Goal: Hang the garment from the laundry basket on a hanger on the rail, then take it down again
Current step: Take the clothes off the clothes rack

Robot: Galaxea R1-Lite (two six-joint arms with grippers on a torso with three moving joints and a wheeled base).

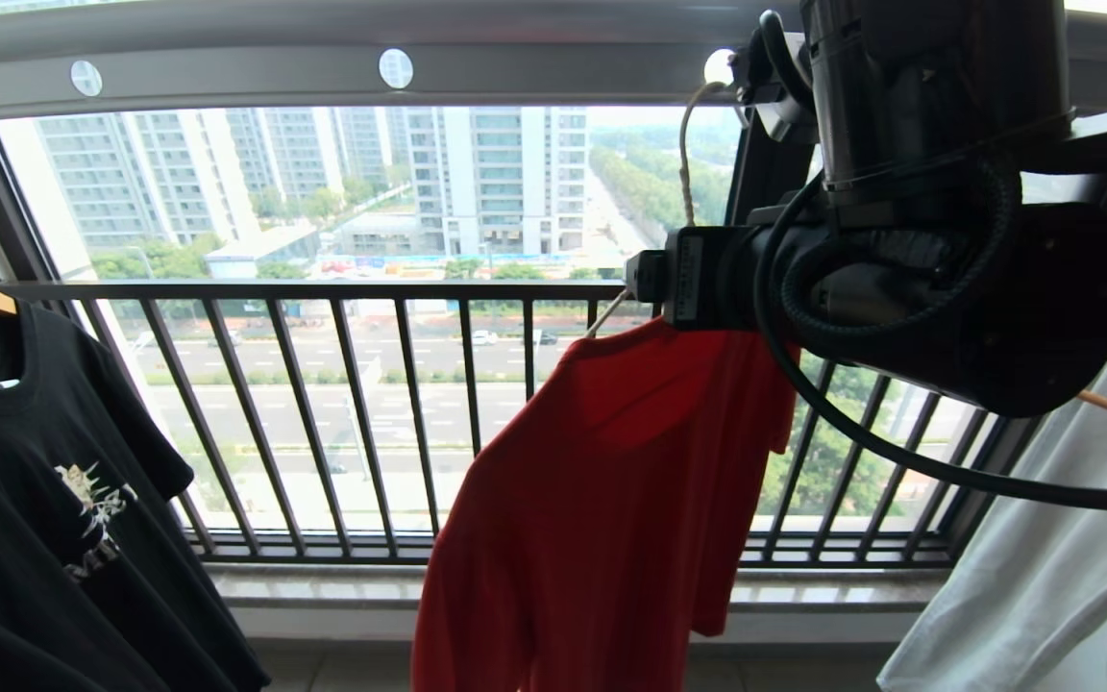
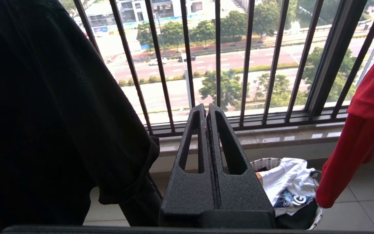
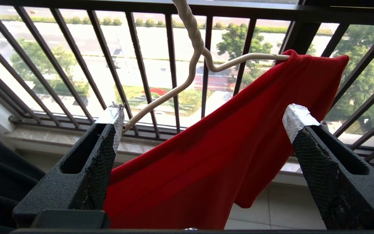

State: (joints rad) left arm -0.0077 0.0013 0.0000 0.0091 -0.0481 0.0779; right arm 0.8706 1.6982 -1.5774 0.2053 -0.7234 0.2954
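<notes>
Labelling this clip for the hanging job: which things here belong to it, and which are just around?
In the job:
red T-shirt
wire hanger
grey rail
laundry basket
right gripper, jaws open

Just around:
black T-shirt
white garment
balcony railing
left gripper

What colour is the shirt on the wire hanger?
Red shirt on the hanger; clearest in the right wrist view.
</notes>
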